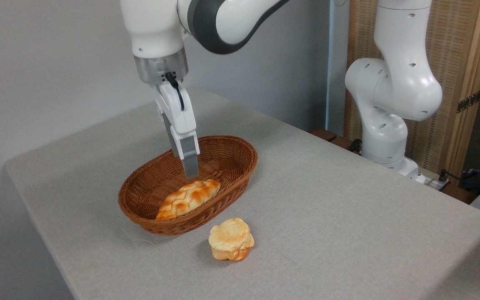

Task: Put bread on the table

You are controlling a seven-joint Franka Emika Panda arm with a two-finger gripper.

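No writing, label, brand mark, number or sign can be read anywhere in this view (the arm's white shells, the basket and the grey cloth all show plain surfaces at this size).
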